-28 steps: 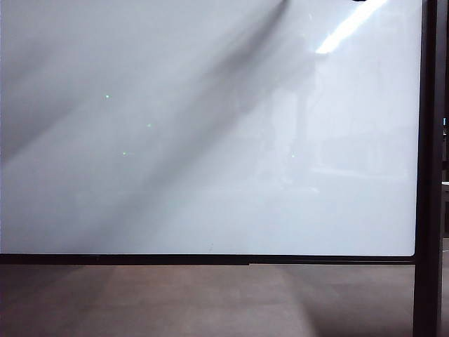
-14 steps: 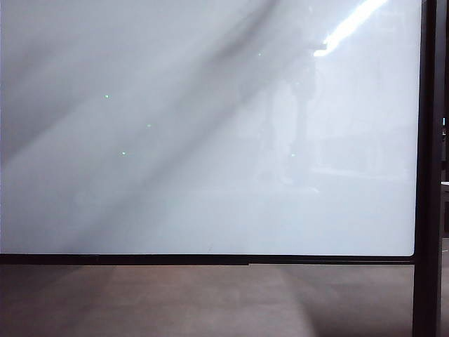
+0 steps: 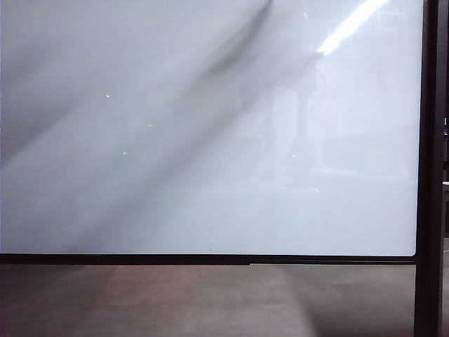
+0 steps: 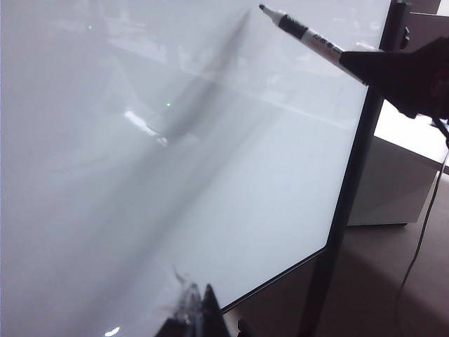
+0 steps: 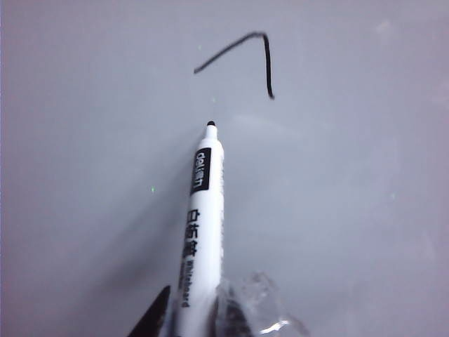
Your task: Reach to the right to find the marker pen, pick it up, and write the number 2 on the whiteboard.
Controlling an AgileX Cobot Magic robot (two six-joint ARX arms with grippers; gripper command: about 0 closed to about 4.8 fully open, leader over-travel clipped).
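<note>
The whiteboard fills the exterior view, where neither gripper shows. In the right wrist view my right gripper is shut on the marker pen, whose dark tip points at the whiteboard. A thin black stroke of the number 2 stands just beyond the tip, apart from it: a slanted line with a short hooked leg. The left wrist view shows the marker pen held by the dark right gripper close to the whiteboard. My left gripper is near the board's lower edge, tips together, holding nothing.
A black frame post runs down the board's right side, with brown floor below. Behind the board stands a white cabinet, and a thin cable hangs beside it. Tiny green specks dot the board.
A dark bit at the top edge of the exterior view has gone out of sight. The arm's shadow and reflection on the board have shifted slightly.
</note>
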